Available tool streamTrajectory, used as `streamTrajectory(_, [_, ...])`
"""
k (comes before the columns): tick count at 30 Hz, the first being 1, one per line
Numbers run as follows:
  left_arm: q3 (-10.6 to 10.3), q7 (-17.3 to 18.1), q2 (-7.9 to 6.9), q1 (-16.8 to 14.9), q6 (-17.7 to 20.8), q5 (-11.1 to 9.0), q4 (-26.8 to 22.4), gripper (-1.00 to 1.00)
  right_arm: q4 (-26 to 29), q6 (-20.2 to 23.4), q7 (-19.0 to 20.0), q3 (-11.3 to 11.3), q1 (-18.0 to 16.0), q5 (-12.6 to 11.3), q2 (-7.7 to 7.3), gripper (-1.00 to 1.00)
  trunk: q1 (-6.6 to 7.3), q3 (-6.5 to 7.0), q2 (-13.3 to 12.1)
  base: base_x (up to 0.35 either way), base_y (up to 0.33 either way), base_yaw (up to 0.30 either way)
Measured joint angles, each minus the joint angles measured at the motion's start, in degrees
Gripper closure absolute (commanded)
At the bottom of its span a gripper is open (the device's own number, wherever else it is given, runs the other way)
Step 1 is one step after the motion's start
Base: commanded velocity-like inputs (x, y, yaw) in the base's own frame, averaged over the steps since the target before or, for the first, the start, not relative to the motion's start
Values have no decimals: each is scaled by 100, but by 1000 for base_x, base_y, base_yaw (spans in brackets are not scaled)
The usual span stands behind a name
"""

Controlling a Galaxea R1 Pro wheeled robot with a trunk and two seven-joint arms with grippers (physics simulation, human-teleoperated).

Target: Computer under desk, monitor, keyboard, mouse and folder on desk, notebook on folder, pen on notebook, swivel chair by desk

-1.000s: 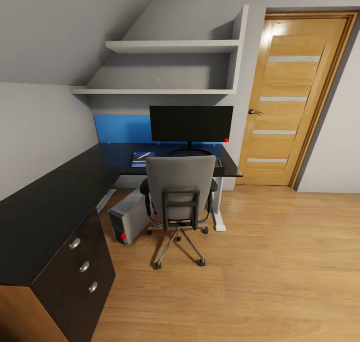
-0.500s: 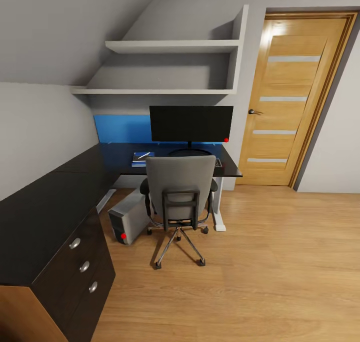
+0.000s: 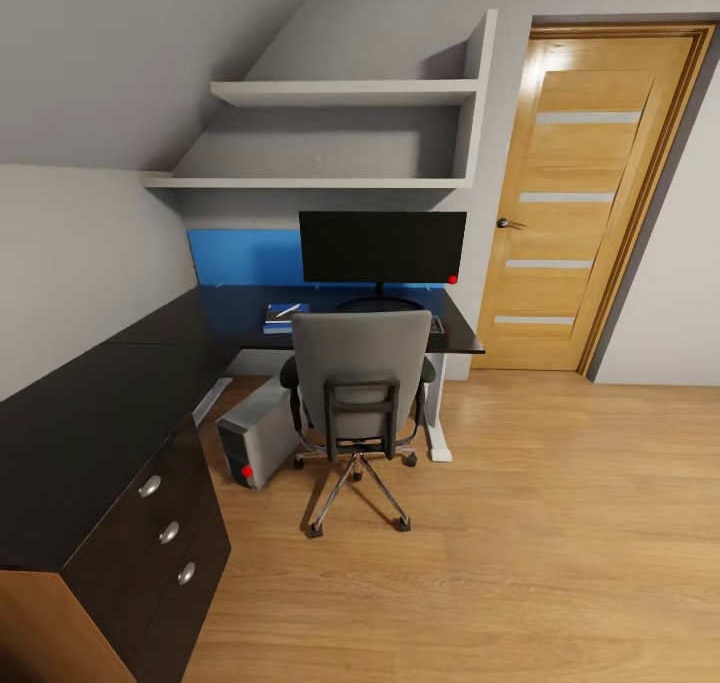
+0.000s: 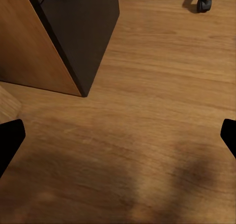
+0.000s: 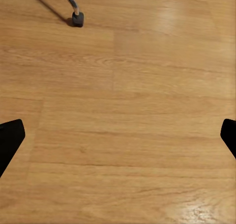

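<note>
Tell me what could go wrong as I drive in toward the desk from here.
The swivel chair sits square in front of the desk, its back hiding the seat, so whatever lies there can't be checked yet. The computer stands close beside the chair's wheeled base; rolling the chair aside could knock it. The drawer cabinet crowds the left approach.

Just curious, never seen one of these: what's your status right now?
Both grippers open over bare floor. Monitor on desk, computer beside it on the floor. Chair blocks the desk front.

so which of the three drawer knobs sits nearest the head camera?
The highest knob on the dark cabinet; it sits above and nearer than the other two.
</note>
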State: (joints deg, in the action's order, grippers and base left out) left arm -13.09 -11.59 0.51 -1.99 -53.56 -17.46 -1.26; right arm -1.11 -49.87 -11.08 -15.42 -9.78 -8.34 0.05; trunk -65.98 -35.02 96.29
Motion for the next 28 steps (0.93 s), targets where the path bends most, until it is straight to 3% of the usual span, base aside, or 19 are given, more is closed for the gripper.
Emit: streamTrajectory(28, [5,-1,-4,0,39,3,-8,-100,0,0,0,-2,0,1,1,-100,0,0,0,0,0,0])
